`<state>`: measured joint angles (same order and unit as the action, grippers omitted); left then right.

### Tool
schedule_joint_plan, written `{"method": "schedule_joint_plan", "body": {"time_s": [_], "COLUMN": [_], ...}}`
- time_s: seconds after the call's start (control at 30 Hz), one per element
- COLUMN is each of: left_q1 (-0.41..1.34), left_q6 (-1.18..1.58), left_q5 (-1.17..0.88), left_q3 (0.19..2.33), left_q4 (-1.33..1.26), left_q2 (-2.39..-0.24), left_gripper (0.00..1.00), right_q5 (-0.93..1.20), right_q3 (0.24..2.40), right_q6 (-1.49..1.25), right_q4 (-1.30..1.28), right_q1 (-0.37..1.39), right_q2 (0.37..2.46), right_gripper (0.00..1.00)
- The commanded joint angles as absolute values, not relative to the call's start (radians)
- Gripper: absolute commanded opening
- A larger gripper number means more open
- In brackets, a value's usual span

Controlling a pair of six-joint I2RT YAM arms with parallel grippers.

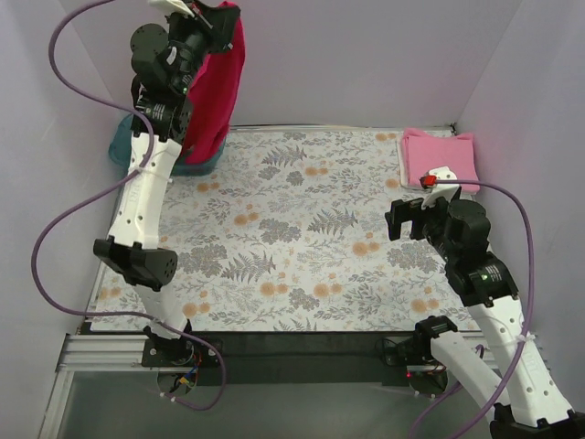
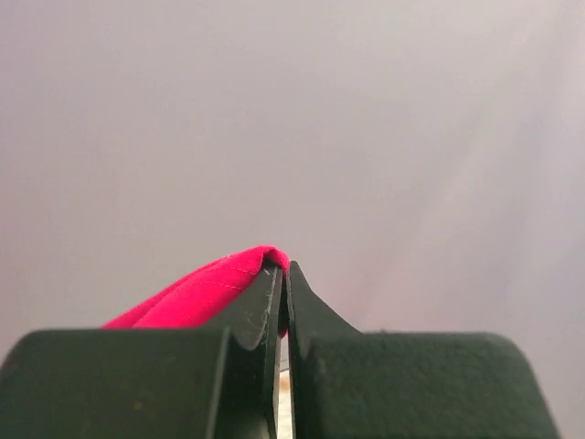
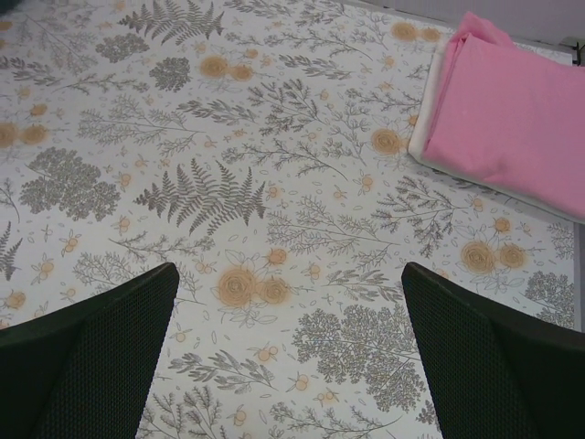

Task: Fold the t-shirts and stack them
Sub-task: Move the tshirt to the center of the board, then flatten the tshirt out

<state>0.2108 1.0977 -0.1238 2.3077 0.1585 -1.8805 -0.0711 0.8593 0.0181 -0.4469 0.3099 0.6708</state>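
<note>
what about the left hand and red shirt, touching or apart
Touching. Left wrist view shows the left hand shut on the red shirt, a fold pinched between its fingers.

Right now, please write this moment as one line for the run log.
left tool: shut on red shirt, held high, hanging by teal tub | right tool: open, empty, over floral mat | pink shirt: folded, far right corner

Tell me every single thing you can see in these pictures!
red t-shirt: one, bright red, hanging from the left tool, far left
pink t-shirt: one, light pink, folded, far-right corner
tub: one, teal, far left, partly behind the red t-shirt
table cover: one, flowery white, across the table
cables: two, purple, looping at both sides
arms: two, white and black, near edge
left tool: one, black, shut on the red t-shirt
right tool: one, black, open above the table cover
</note>
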Motion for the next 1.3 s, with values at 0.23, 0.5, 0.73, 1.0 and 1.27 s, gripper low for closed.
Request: {"method": "schedule_joint_plan", "body": {"time_s": [0.23, 0.5, 0.73, 1.0, 1.27], "left_q1": [0.356, 0.445, 0.445, 0.439, 0.431], "left_q6": [1.278, 1.332, 1.298, 1.302, 1.296], "left_q5": [-0.422, -0.525, -0.188, -0.052, 0.138], "left_q3": [2.159, 1.616, 1.171, 1.046, 1.023], "left_q4": [0.065, 0.043, 0.152, 0.273, 0.44], "left_q2": [-1.634, -1.453, -1.297, -1.221, -1.108], "left_gripper": [0.0, 0.11, 0.0, 0.0, 0.0], "right_q5": [-0.06, -0.068, 0.07, 0.117, 0.144], "right_q3": [0.859, 0.838, 0.822, 0.795, 0.743], "right_q6": [0.006, -0.025, -0.092, -0.189, -0.239], "right_q4": [-0.419, -0.423, -0.475, -0.514, -0.457], "right_q1": [0.316, 0.316, 0.316, 0.314, 0.313], "right_q2": [0.6, 0.627, 0.796, 1.067, 1.253], "right_gripper": [0.98, 0.98, 0.98, 0.79, 0.7]}}
